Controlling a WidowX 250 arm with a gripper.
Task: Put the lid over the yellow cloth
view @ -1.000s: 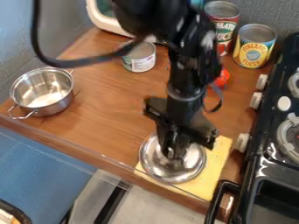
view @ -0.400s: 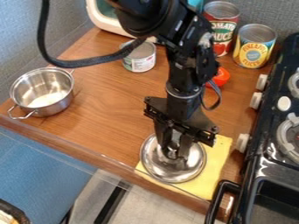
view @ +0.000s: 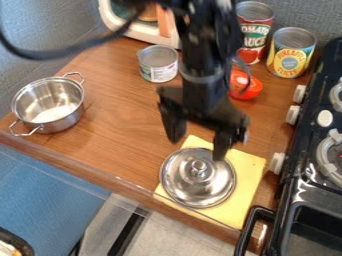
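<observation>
Since the lid (view: 194, 187) already lies mostly on the yellow cloth (view: 247, 175), main risk is my empty, wide-spread gripper (view: 198, 145) dipping, clipping its knob (view: 199, 167) and shoving it onto bare bench (view: 127, 112).

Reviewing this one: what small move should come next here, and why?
Probably lift the tool straight up, clear of the lid, without regrasping. The lid already lies knob up on the yellow cloth, and the tool's fingers are spread apart above it, with the knob free between and below them.
</observation>
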